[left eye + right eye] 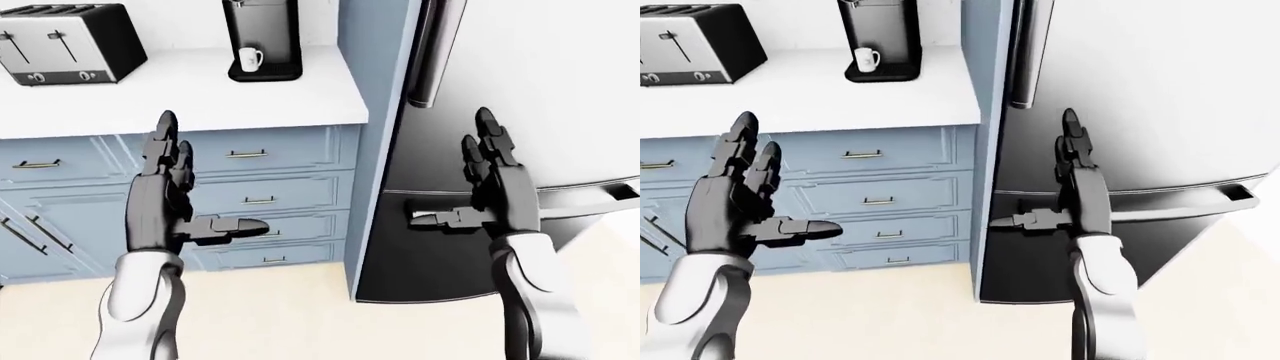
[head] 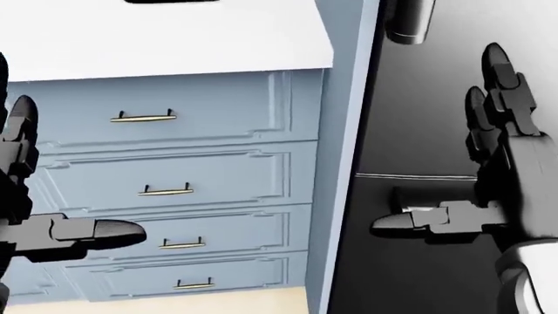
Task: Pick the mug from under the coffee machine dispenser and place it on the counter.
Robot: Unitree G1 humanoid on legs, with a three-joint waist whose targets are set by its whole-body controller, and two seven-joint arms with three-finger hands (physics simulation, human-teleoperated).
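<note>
Left hand: the left hand (image 1: 165, 199) is raised in the lower left of the left-eye view, fingers spread upward and thumb stuck out to the right; it grips nothing.
Right hand: the right hand (image 1: 495, 187) is raised at the same height on the right, fingers apart and pointing up, thumb out to the left; it too is empty.
Behind the left hand: blue drawers (image 1: 255, 180) with slim metal handles, stacked below the counter; the hand hangs before them without touching.
Behind the right hand: the dark, glossy fridge (image 1: 1160, 112), its long door handle (image 1: 1025, 52) running down near the left edge of the door.
Counter: the white counter (image 1: 200, 94) runs across the top of the eye views and ends at its right edge against a blue panel (image 1: 375, 90) beside the fridge.
Coffee machine: the black coffee machine (image 1: 262, 37) stands near the counter's right end, toward its far edge.
Mug: the white mug (image 1: 250, 58) sits upright on the machine's base, under the dispenser, handle to the right in the view, well apart from both hands.
Toaster: a black and silver toaster (image 1: 65, 45) stands toward the left of the counter, well apart from the coffee machine.
Floor: pale floor (image 1: 270, 315) lies below the drawers.
Head view: the counter's near edge, the drawers, the fridge and both hands show; the mug is out of view.
</note>
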